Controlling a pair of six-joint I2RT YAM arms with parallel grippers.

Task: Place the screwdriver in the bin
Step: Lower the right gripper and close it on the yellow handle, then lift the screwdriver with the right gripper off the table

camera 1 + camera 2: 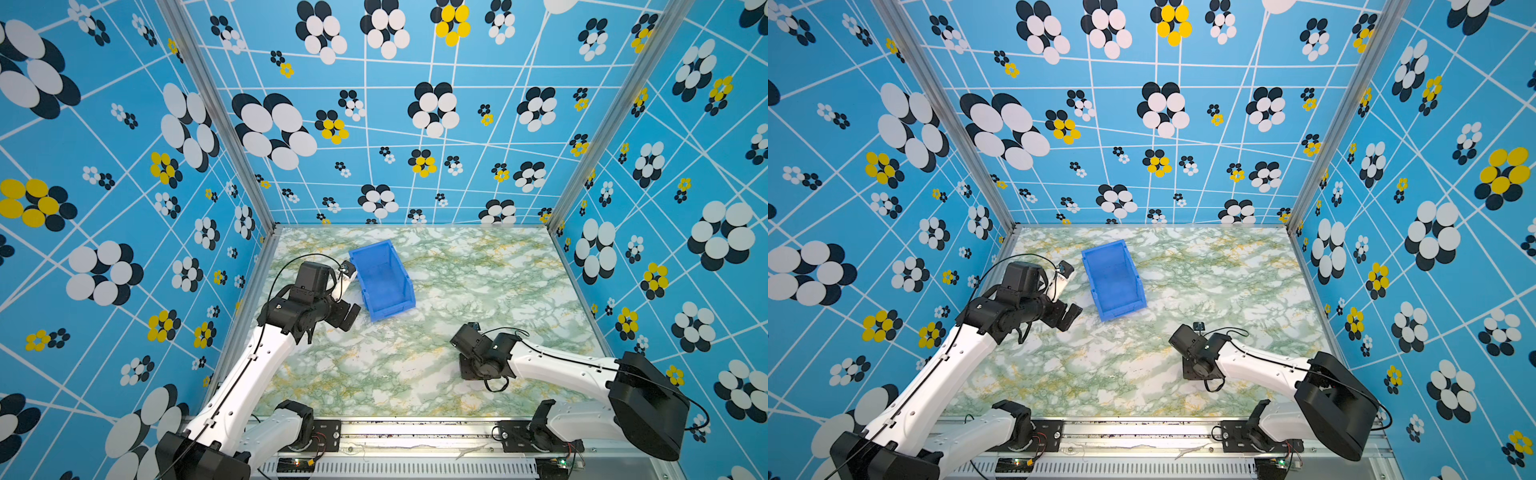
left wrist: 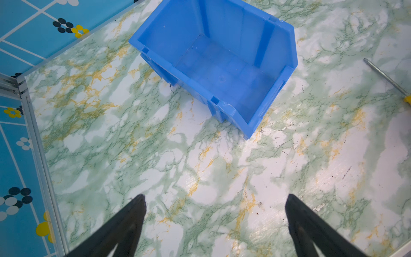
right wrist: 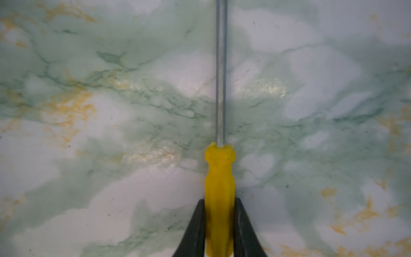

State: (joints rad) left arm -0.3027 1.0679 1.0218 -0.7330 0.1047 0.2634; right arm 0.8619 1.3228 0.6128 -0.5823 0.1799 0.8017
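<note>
Right hand [image 3: 220, 203] gripping the screwdriver [image 3: 219, 175] by its handle.
The yellow handle is pinched between narrow-set fingers, with the shaft pointing straight ahead, low along the desk [image 3: 89, 178]. The right arm reaches low with its wrist bent down, at about 4 o'clock from the bin [image 1: 371, 246] and well apart from it. Left hand [image 2: 214, 200] spread wide, holding nothing.

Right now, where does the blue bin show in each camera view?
Both top views: blue bin left of centre, toward the back of the marble table.
Left wrist: ahead of the open left end effector, empty.
Right wrist: not in it; only the screwdriver in the right end effector.
Shared landmark: the marble table.
</note>
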